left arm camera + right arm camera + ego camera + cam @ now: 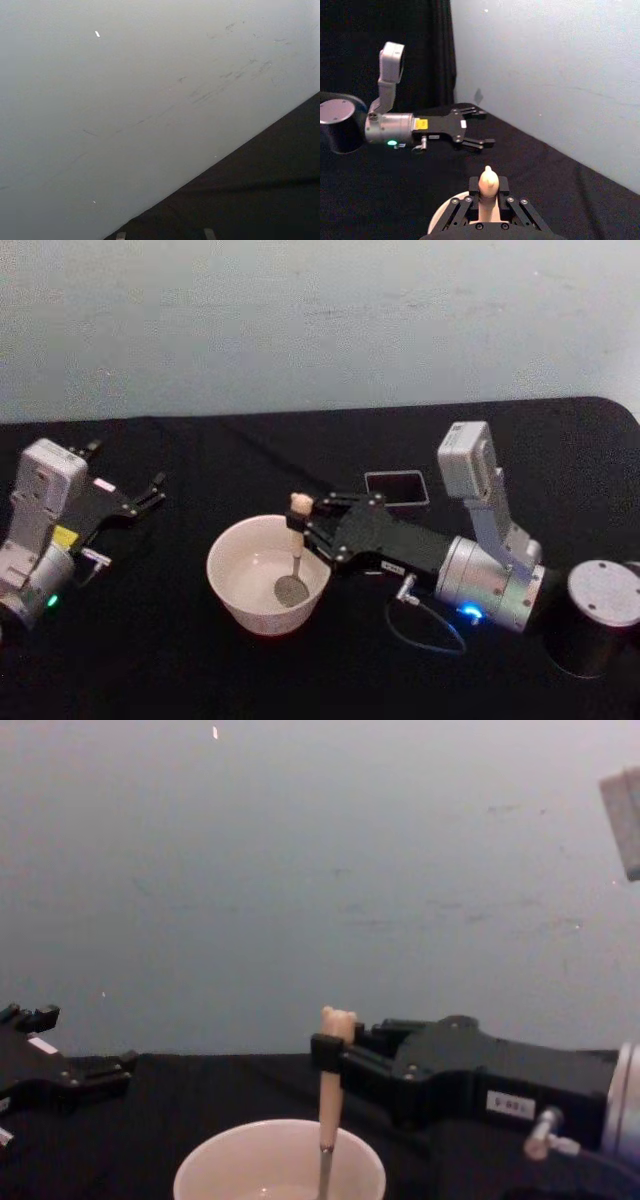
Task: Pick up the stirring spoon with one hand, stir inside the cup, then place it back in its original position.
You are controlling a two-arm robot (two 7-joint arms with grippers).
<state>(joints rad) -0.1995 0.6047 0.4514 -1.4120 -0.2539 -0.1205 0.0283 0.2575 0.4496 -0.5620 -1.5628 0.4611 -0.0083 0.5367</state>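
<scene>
Stirring spoon (297, 558) stands nearly upright with its bowl down in the cup (250, 612), and you can see the right gripper (306, 527) pinching its upper stem; your left gripper (152, 494) (fingers spread) rests well apart on the left.

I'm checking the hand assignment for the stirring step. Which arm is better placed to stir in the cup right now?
Right. The right gripper is shut on the stirring spoon, whose bowl end is down inside the cup. The left gripper sits open off to the left, apart from the cup.
</scene>
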